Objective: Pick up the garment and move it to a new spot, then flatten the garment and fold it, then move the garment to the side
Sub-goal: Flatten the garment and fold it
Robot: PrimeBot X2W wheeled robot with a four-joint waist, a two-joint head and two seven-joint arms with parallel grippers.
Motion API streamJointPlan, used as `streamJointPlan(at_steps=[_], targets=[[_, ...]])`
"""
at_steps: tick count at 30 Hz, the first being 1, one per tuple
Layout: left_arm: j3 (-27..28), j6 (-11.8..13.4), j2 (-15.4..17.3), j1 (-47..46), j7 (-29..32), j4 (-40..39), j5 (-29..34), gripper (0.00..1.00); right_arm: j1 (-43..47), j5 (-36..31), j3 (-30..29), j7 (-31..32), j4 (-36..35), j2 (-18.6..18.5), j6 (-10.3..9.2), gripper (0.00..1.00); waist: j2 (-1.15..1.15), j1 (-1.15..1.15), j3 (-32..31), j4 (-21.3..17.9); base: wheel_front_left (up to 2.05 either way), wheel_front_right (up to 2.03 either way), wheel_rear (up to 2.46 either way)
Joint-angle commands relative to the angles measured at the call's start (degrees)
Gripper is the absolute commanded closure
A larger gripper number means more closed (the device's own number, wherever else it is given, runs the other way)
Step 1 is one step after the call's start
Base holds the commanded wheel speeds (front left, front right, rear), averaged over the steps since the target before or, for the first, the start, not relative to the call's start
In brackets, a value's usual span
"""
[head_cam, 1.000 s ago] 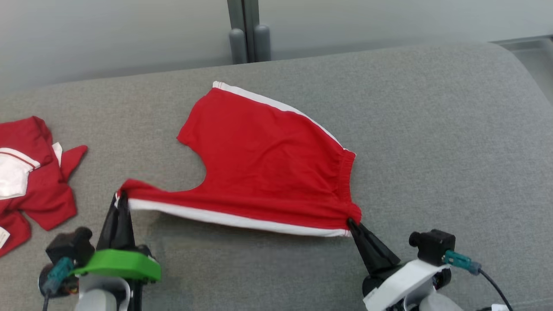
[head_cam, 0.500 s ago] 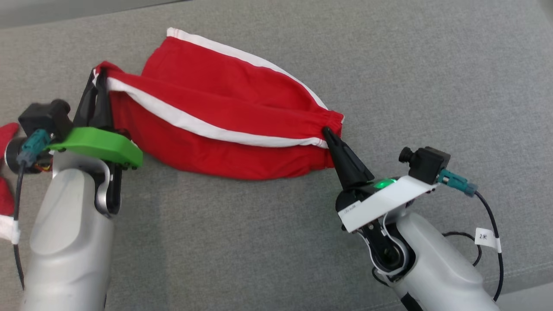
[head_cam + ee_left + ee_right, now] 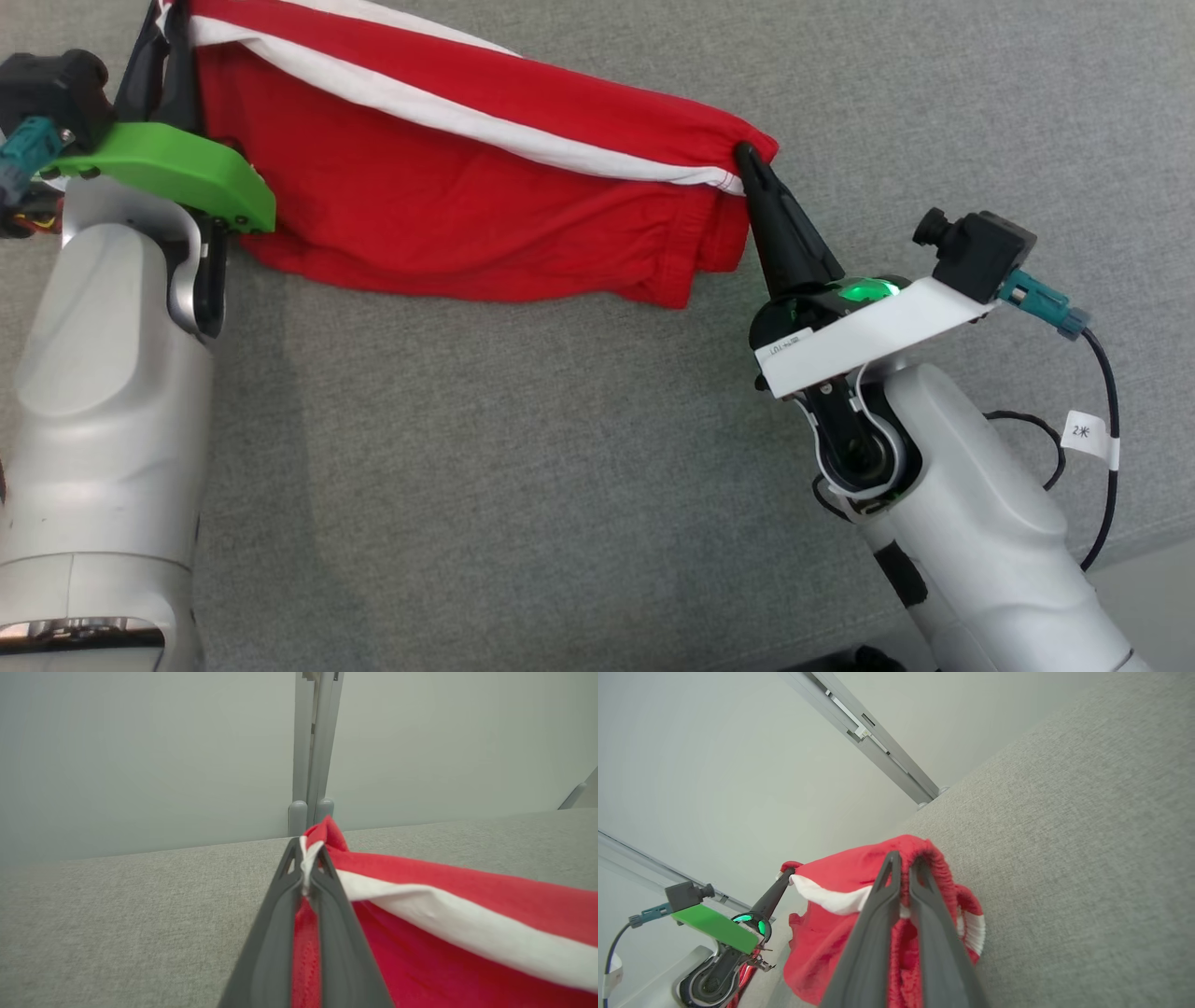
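The garment (image 3: 439,196) is a pair of red shorts with white side stripes, stretched between my two grippers above the grey cushioned surface (image 3: 523,467). My left gripper (image 3: 170,13) is shut on a leg hem at the top left of the head view. In the left wrist view its fingertips (image 3: 306,856) pinch the red and white cloth (image 3: 448,905). My right gripper (image 3: 744,155) is shut on the elastic waistband corner, and its tips (image 3: 903,861) clamp the gathered waistband (image 3: 934,858). The cloth sags between the grips; I cannot tell whether its lower edge touches the surface.
The surface's front edge (image 3: 1144,555) runs across the lower right. A black cable with a white tag (image 3: 1090,434) hangs by my right forearm. A pale wall with a grey post (image 3: 310,765) stands behind the surface. My left arm's green bracket (image 3: 714,927) appears in the right wrist view.
Both grippers have swept the held side of the shorts over the far side, so the near edge now hangs folded over. The head view has tilted down, and the other red clothes at left have left the picture.
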Motion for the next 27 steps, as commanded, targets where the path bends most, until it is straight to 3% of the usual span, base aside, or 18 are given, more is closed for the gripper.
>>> streamJointPlan(at_steps=[1,2,3,4,8,16,27], targets=[[0.1,0.3,0.8,-1.3,0.0,0.6,0.7,1.0,-0.4,-1.2,0.1,-0.2,0.2,-0.1,-0.06,1.0,0.0,0.0,1.2,-0.8,0.0,0.0,0.0],[0.2,0.3,0.9,-1.8,0.0,1.1,0.9,0.89,-0.5,-1.6,0.2,-0.2,0.2,-0.1,-0.06,0.85,0.0,0.0,1.3,-0.8,0.0,0.0,0.0],[0.4,0.4,0.9,-2.0,0.0,1.3,1.1,0.09,-0.5,-2.3,-0.1,-0.2,0.3,-0.1,-0.06,0.58,0.0,0.0,1.4,-0.9,0.0,0.0,0.0],[0.6,0.5,0.8,-2.2,0.0,1.6,1.4,0.0,-0.5,-3.8,-0.6,-0.2,0.3,-0.2,-0.06,0.0,0.0,0.0,1.3,-0.9,0.0,0.0,0.0],[1.6,1.0,0.6,-0.3,0.0,1.6,2.3,0.0,1.3,-11.3,-3.8,-0.2,0.4,-0.2,-0.06,0.0,0.0,0.0,0.1,-0.7,0.0,0.0,0.0],[4.1,0.8,-0.3,6.2,0.0,1.4,2.9,0.0,7.3,-27.2,-15.7,-0.2,-1.9,-0.1,-0.06,0.0,0.0,0.0,-4.4,0.1,0.0,0.0,0.0],[1.4,0.1,-0.3,4.6,0.4,12.3,1.2,0.0,11.3,-38.3,-23.3,-0.2,-2.5,-0.1,-0.07,0.0,0.0,0.0,-5.2,-0.4,0.0,0.0,0.0]])
